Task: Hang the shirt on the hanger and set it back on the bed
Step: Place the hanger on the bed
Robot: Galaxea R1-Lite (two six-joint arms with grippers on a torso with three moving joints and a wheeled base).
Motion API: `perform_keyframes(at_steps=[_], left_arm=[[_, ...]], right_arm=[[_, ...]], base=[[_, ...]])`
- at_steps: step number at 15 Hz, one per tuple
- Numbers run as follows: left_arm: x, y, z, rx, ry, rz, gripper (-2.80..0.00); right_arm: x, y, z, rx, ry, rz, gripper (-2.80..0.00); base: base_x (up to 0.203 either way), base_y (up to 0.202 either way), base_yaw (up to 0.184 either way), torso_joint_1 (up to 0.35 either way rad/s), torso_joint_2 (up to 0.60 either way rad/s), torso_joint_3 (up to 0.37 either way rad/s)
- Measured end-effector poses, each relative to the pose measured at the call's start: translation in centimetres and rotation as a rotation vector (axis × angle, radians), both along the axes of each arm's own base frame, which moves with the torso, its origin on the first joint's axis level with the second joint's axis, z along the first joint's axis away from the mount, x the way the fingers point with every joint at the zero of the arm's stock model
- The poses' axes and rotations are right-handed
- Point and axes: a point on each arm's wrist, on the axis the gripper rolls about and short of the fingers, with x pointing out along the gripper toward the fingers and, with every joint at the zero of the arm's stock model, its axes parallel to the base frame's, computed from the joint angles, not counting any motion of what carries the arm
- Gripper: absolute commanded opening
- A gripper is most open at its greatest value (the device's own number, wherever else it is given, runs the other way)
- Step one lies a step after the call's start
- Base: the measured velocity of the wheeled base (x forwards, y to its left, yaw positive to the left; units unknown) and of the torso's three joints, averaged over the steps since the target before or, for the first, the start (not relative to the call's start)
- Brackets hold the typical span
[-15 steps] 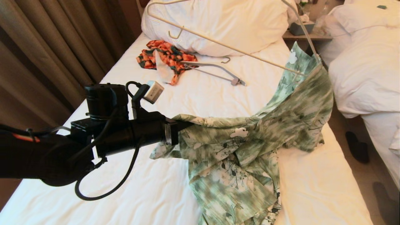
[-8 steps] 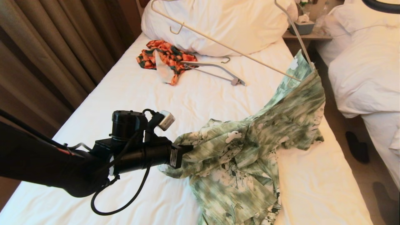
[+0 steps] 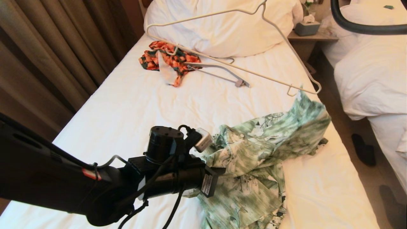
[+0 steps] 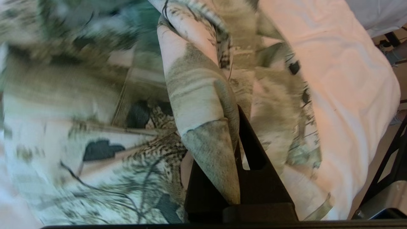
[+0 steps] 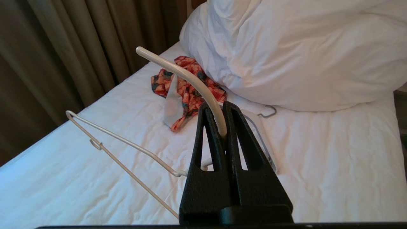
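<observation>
Two arms at work: left low over the near part of the bed, right out of the head view, only its cable showing at the top right.
Left gripper (image 4: 233,127): fingers closed tight on a fold of the shirt (image 3: 260,159), the fabric bunched between them and draped over the fingers (image 4: 251,149) in the left wrist view.
Right gripper (image 5: 222,122): fingers pinched shut on the hook of the hanger (image 3: 235,65), which curves up from between them in the right wrist view.
Shirt: green-and-white print, crumpled on the near right part of the bed, one end rising toward the hanger's lower corner; whether it touches the wire I cannot tell.
Hanger: thin cream-white wire, held in the air above the bed, tilted, one shoulder over the pillow (image 3: 222,25) and the other just above the shirt.
Bed (image 3: 127,105): white sheet, slightly wrinkled.
Also on the bed: an orange-and-dark-green garment (image 3: 168,58) by the pillow, with a grey hanger (image 3: 222,71) lying flat just beside it.
Left of the bed: brown curtains (image 3: 47,54).
Right of the bed: a second bed (image 3: 372,73) with a rumpled white duvet.
</observation>
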Motion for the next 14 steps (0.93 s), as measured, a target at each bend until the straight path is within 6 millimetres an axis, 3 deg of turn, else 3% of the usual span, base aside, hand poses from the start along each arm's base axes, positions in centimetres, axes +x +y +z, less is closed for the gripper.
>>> perform_keyframes(at_steps=[2,5,6,10,14], left_arm=[[-0.3,-0.9,0.1,-0.002,-0.006,-0.014,-2.80],[0.7,0.1,-0.1,0.001,-0.005,0.029,-2.80],[1.1,0.7,-0.1,0.002,-0.005,0.050,0.00],[1.2,2.5,0.7,-0.010,-0.020,0.099,0.00],[1.3,7.0,1.5,-0.014,-0.030,0.215,0.00]], right_arm=[[0.0,0.3,-0.1,-0.003,0.004,0.010,-2.80],[0.2,0.6,-0.4,-0.011,0.009,0.012,-2.80],[0.3,0.7,-0.5,-0.012,0.013,0.012,-2.80],[0.9,1.1,-1.3,-0.007,0.051,0.016,-2.80],[1.2,0.8,-1.4,-0.009,0.053,0.003,-2.80]], base=[[0.000,0.000,0.000,0.000,0.00,0.000],[0.000,0.000,0.000,0.000,0.00,0.000],[0.000,0.000,0.000,0.000,0.00,0.000],[0.000,0.000,0.000,0.000,0.00,0.000],[0.000,0.000,0.000,0.000,0.00,0.000]])
